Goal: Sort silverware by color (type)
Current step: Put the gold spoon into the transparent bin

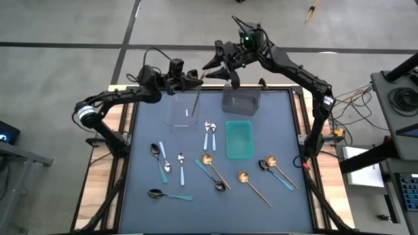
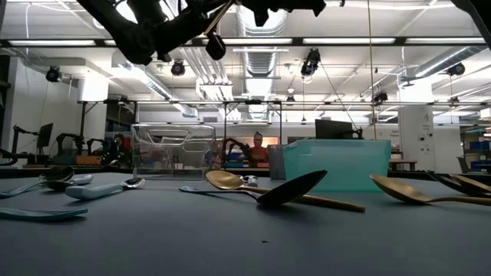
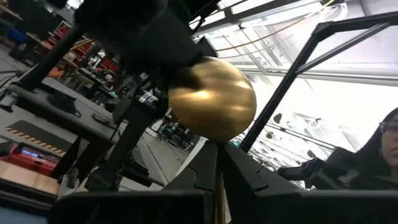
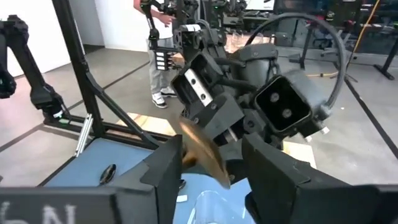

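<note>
Left gripper [image 1: 198, 76], up at twelve o'clock over the table [image 1: 140, 171], is clamped on a gold spoon [image 3: 212, 98] by its handle, bowl aloft. Right gripper [image 4: 211, 163] stands parted around that bowl, apparently mid-handover. It's stiff, light, slick metal, likely to pivot, so grip the handle's flat. Other spoons [image 1: 213, 171] lie around six o'clock.

Gold spoon [image 2: 230, 182] and dark spoon [image 2: 291, 189] cross before the teal bin [image 2: 349, 163].
</note>
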`<control>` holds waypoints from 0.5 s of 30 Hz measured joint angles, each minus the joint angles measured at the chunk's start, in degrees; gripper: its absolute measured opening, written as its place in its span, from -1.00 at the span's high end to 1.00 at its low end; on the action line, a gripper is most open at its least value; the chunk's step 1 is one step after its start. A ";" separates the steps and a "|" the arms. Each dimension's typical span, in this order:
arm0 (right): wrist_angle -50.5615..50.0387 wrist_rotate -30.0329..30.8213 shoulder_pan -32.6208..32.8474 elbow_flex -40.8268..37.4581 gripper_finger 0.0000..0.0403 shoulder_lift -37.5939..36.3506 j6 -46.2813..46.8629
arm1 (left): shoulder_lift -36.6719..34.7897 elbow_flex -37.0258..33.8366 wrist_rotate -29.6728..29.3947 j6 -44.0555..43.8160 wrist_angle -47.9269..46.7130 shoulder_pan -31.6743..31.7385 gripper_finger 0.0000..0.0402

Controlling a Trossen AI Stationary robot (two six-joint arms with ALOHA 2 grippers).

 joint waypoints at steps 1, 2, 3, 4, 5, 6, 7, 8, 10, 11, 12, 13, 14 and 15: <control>0.02 -0.12 0.18 -0.04 0.29 0.05 -0.28 | 0.11 0.26 -0.02 0.00 0.04 -0.13 1.00; 0.09 -0.50 0.42 -0.06 0.33 0.14 -0.68 | 0.26 0.41 0.00 -0.02 0.01 -0.22 1.00; 0.11 -1.03 0.59 -0.06 0.36 0.15 -1.06 | 0.41 0.59 -0.02 -0.02 -0.07 -0.33 1.00; 0.18 -1.24 0.71 -0.06 0.40 0.15 -1.35 | 0.53 0.74 0.03 -0.02 -0.07 -0.46 1.00; 0.24 -1.25 1.02 -0.06 0.44 0.17 -1.42 | 0.63 0.79 0.11 -0.04 -0.04 -0.52 1.00; 0.30 -1.35 1.19 -0.08 0.48 0.17 -1.57 | 0.66 0.87 0.13 -0.04 -0.03 -0.61 1.00; 0.35 -1.37 1.33 -0.08 0.52 0.17 -1.85 | 0.66 0.88 0.20 -0.04 -0.03 -0.64 1.00; 0.40 -1.35 1.51 -0.08 0.57 0.17 -2.08 | 0.66 0.88 0.38 -0.02 -0.02 -0.64 1.00; 0.50 -1.34 1.53 -0.08 0.71 0.18 -2.46 | 0.66 0.88 0.46 -0.05 -0.02 -0.64 1.00; 0.50 -1.37 1.53 -0.08 0.79 0.20 -2.52 | 0.66 0.88 0.46 -0.07 -0.03 -0.64 1.00; 0.61 -1.15 1.53 -0.08 0.88 0.20 -2.98 | 0.66 0.88 0.43 -0.17 -0.08 -0.64 1.00; 0.70 -1.27 1.53 -0.08 0.91 0.20 -3.16 | 0.66 0.88 0.42 -0.33 -0.10 -0.64 1.00; 0.64 -1.42 1.53 -0.08 0.92 0.22 -3.12 | 0.66 0.88 0.52 -0.33 -0.20 -0.66 1.00; 0.62 -1.37 1.53 -0.08 0.93 0.22 -3.14 | 0.66 0.88 0.49 -0.33 -0.24 -0.66 1.00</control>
